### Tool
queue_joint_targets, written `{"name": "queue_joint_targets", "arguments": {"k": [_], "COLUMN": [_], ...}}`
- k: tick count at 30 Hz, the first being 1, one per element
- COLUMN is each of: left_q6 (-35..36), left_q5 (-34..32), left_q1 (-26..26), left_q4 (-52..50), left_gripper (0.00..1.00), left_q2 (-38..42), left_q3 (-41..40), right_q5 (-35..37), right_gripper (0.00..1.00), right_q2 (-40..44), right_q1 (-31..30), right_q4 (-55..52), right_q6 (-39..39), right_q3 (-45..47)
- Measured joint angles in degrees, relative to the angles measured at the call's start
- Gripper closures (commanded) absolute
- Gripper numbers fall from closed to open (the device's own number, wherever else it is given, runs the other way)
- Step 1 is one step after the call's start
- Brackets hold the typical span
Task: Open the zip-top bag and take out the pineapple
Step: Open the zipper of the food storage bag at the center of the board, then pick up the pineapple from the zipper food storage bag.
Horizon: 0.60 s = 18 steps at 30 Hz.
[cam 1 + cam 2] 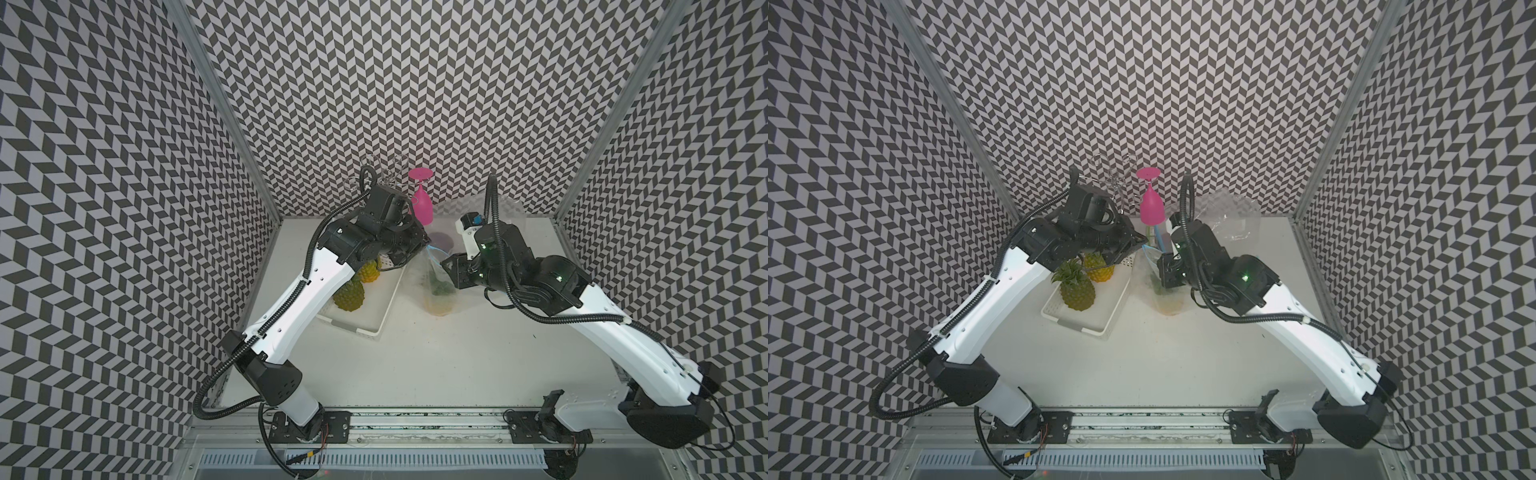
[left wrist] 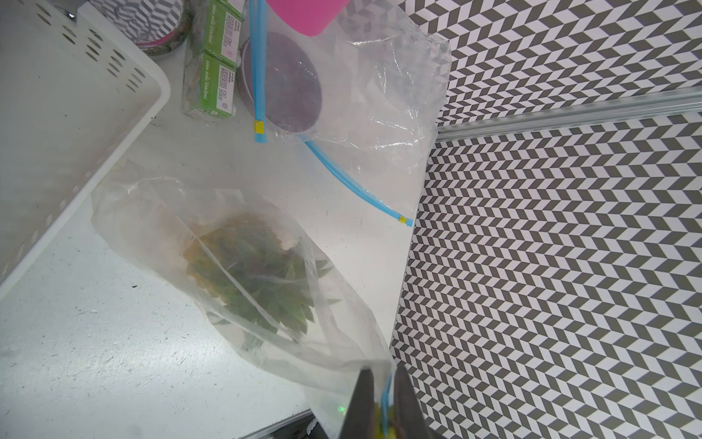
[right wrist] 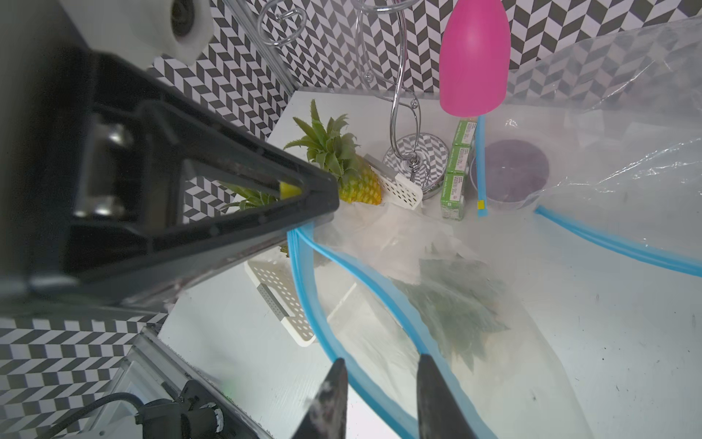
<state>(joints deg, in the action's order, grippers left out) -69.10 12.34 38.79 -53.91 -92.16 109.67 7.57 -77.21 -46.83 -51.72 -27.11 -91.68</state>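
Observation:
The clear zip-top bag (image 1: 430,270) (image 1: 1165,291) (image 2: 152,213) (image 3: 532,372) hangs tilted between the arms, its lower end resting on the white table. Inside it lies the pineapple (image 1: 439,293) (image 1: 1168,305) (image 2: 243,273) (image 3: 456,304), green leaves towards the bag's mouth. My left gripper (image 1: 426,246) (image 1: 1144,241) (image 2: 381,374) (image 3: 323,205) is shut on one end of the blue zip strip and holds it up. The mouth gapes, its two blue strips apart. My right gripper (image 1: 446,264) (image 1: 1160,264) (image 3: 381,365) is open at the mouth, with the nearer strip running between its fingers.
A white perforated tray (image 1: 382,316) (image 1: 1106,320) under my left arm holds two loose pineapples (image 1: 351,295) (image 1: 370,272). At the back stand a chrome rack (image 3: 414,159) with a hanging pink glass (image 1: 422,203), a green box (image 3: 456,171), a purple bowl (image 3: 509,171) and another clear bag (image 1: 507,216).

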Motion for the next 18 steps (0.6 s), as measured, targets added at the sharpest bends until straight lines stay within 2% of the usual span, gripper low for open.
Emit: {"name": "queue_joint_targets", "arguments": {"k": [7,13,15,17,18], "left_q6": [0.0,0.0,0.0,0.0,0.0], "left_q5": [0.0,0.0,-0.1,-0.1,-0.1], "left_q1": [0.3,0.4,0.5,0.7,0.7], "left_q4": [0.1,0.1,0.1,0.1,0.1], "left_gripper": [1.0,1.0,1.0,1.0,1.0], "left_q2": [0.0,0.0,0.0,0.0,0.0], "left_q3": [0.0,0.0,0.0,0.0,0.0], "right_q5": [-1.7,-2.4,-2.8,-3.6,-4.0], "right_gripper": [0.8,0.79,0.87,0.98,1.0], "right_q2": [-1.2,-1.2,-1.0,-0.9,-0.7], "right_q1": [0.0,0.0,0.0,-0.1,0.0], "right_q4": [0.9,1.0,1.3,1.9,2.7], "right_q6": [-2.4,-4.1,-4.6,-5.5,-5.9], "right_q3": [-1.1,-4.6,-5.2,-5.0,-4.4]}}
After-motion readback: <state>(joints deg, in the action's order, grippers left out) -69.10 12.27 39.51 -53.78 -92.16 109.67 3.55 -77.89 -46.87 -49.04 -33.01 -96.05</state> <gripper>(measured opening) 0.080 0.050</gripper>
